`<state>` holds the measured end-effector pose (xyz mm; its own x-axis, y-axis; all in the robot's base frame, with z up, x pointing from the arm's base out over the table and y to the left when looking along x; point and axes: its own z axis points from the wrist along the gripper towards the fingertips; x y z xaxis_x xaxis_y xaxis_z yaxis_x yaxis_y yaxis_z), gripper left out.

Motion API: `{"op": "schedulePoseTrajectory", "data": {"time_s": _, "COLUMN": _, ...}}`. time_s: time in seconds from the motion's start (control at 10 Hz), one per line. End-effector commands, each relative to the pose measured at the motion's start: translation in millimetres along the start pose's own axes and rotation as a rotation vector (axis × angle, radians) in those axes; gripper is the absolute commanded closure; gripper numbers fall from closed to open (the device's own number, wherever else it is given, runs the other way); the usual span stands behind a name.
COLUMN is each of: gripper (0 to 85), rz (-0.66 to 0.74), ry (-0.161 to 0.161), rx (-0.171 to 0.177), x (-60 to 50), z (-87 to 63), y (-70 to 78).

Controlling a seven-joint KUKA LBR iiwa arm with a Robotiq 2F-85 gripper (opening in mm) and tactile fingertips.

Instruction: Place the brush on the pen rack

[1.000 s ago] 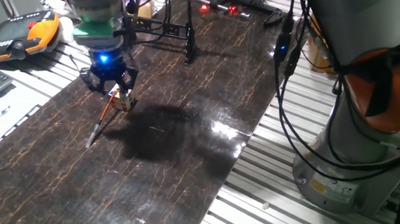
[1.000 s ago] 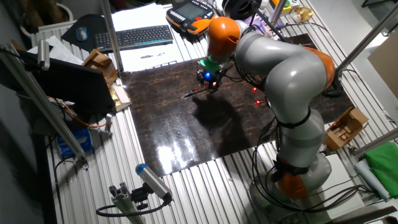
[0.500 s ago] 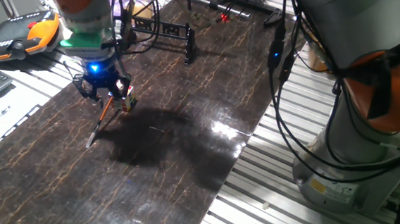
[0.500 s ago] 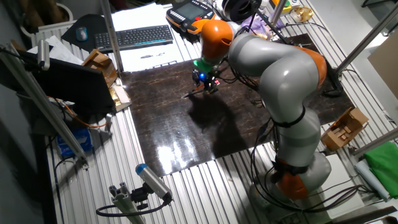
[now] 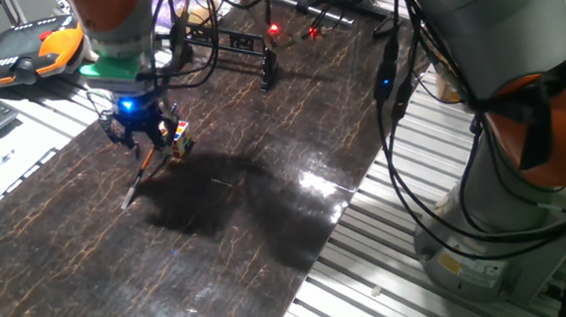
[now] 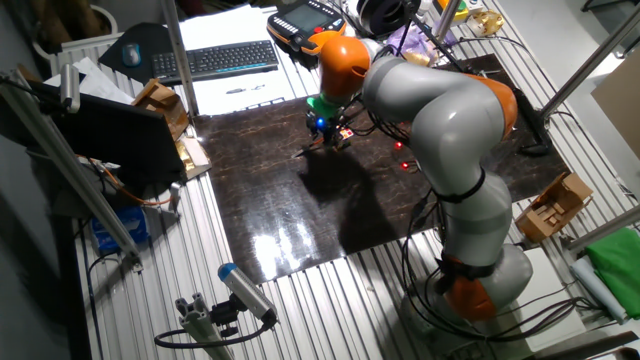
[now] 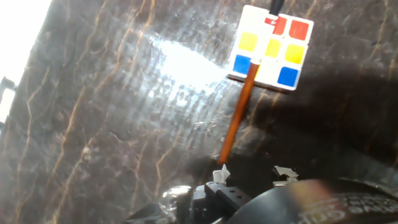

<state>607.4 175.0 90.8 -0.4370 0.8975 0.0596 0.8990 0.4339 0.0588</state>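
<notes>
My pincer point(image 5: 132, 140) hangs over the brush point(image 5: 140, 176), jaw state unclear. The brush leans on the puzzle cube point(image 7: 271, 47); the pen rack point(image 5: 233, 47) waits at one o'clock. Closing off-centre, I risk rolling it off.

One brush point(image 7: 239, 112), one puzzle cube point(image 7: 272, 47), one pen rack point(image 5: 233, 43), one keyboard point(image 6: 214, 60).

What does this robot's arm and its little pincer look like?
The arm is thick and rounded, grey shells with orange joints. Black cables hang along it. A green band sits above the small black pincer, which glows with a blue light.
</notes>
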Motion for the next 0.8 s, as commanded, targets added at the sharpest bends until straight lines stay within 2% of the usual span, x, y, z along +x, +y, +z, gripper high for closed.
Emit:
{"op": "schedulePoseTrajectory", "data": {"time_s": 0.0, "gripper": 44.7, "rz": 0.016, "ry": -0.001, "rx": -0.004, "x": -0.5, "z": 2.5, "y": 2.2}}
{"op": "schedulePoseTrajectory", "data": {"time_s": 0.3, "gripper": 44.7, "rz": 0.08, "ry": 0.043, "rx": -0.014, "x": -7.7, "z": 3.8, "y": 9.0}}
{"op": "schedulePoseTrajectory", "data": {"time_s": 0.4, "gripper": 45.0, "rz": 0.111, "ry": 0.08, "rx": -0.017, "x": -14.7, "z": 3.8, "y": 11.0}}
{"op": "schedulePoseTrajectory", "data": {"time_s": 0.7, "gripper": 46.0, "rz": 0.128, "ry": 0.095, "rx": -0.02, "x": -16.1, "z": 12.5, "y": 13.2}}
